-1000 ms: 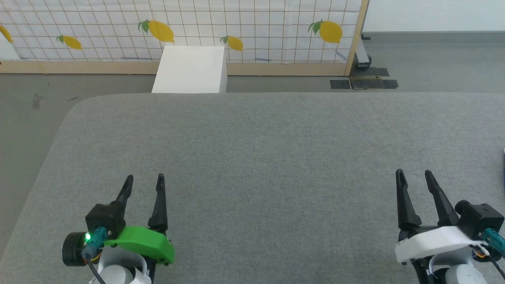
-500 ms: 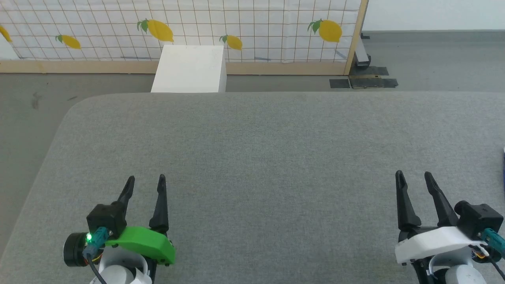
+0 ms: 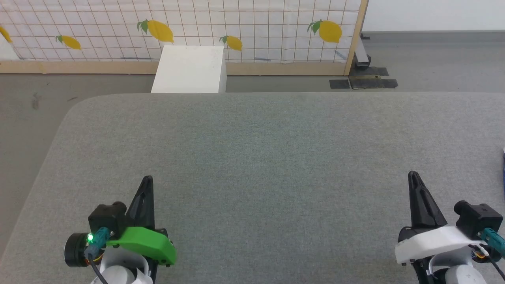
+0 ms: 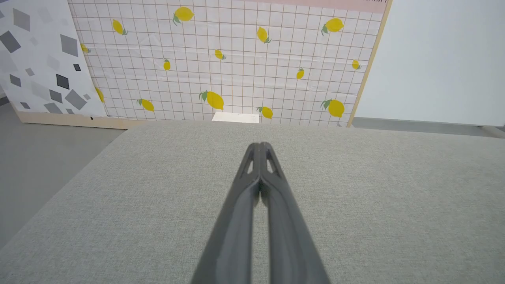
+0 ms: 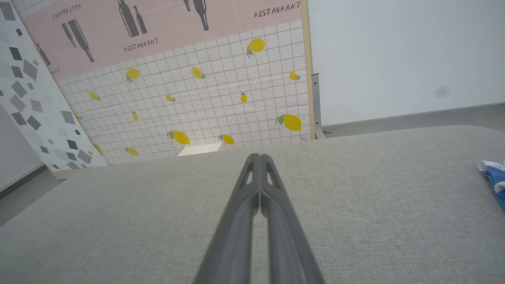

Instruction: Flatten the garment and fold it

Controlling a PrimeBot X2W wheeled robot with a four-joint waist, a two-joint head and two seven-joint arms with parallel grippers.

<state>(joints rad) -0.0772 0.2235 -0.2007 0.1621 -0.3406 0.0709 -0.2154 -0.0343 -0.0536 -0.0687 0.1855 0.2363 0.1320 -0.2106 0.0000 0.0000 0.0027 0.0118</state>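
— While we find the left fingers pressed fully together with nothing between them, what of the other pair?

— We record the same. The right fingers are closed tip to tip and empty. Both pairs point out over the grey surface.

— And the garment?

— We note the garment well out to the right of the right fingers, about level with their tips. A blue fold with a white edge shows at the border of the right wrist view, and the rest is cut off.

— Our judgement of the step in hand?

— We judge it to be fetching the garment into the space ahead of the fingers. No flattening or folding is done yet. To do it well, we advise parting the right fingers before they arrive and coming in low. They should pinch a single layer at an edge or the waistband, not a bunched lump, so the cloth trails out flat when drawn across. We cannot tell how it lies, so the pick point is best chosen once more of it is in view. The left fingers should keep off that path, ready to take an opposite corner.
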